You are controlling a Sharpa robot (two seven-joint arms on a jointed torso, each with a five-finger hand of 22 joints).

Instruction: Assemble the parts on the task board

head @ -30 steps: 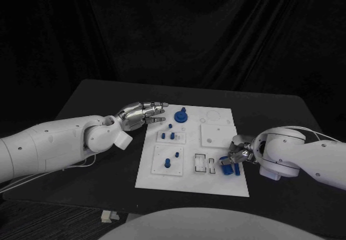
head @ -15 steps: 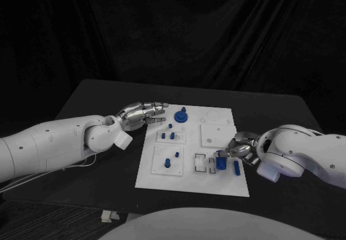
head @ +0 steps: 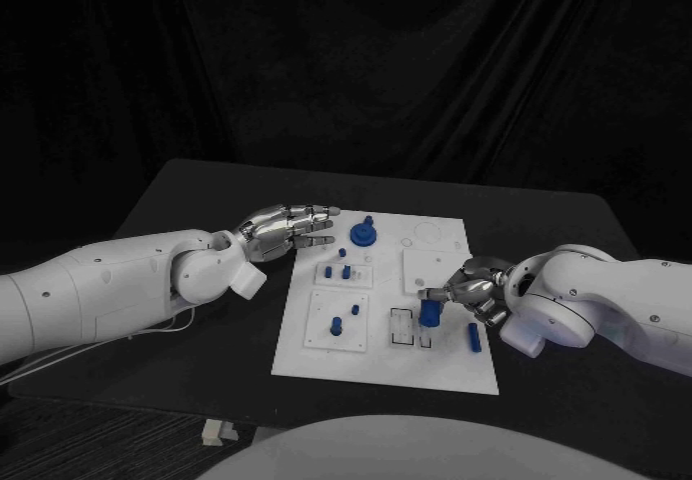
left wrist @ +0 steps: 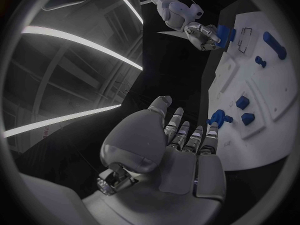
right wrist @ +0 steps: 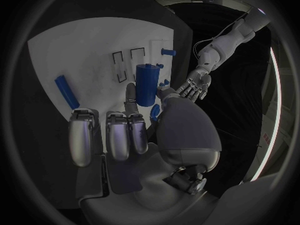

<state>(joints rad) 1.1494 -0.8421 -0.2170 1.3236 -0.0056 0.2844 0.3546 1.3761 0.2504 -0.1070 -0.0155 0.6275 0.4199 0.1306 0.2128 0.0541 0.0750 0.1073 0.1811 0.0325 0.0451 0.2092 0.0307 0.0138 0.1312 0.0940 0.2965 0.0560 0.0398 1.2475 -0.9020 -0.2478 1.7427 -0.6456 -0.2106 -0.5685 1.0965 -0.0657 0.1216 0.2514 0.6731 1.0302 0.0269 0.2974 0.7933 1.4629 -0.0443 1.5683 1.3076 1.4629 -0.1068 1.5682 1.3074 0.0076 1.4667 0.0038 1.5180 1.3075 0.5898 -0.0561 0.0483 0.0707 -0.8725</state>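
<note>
My right hand (head: pixel 469 292) has lifted and swung inward over the task board (head: pixel 378 355); a second ago it sat low at the board's right edge, and now it hangs above the rectangular slots (head: pixel 407 327); the blue cylinder (head: pixel 431 314) it pinches has travelled with it; a blue bar (head: pixel 473 336) lies uncovered on the board where the hand was
</note>
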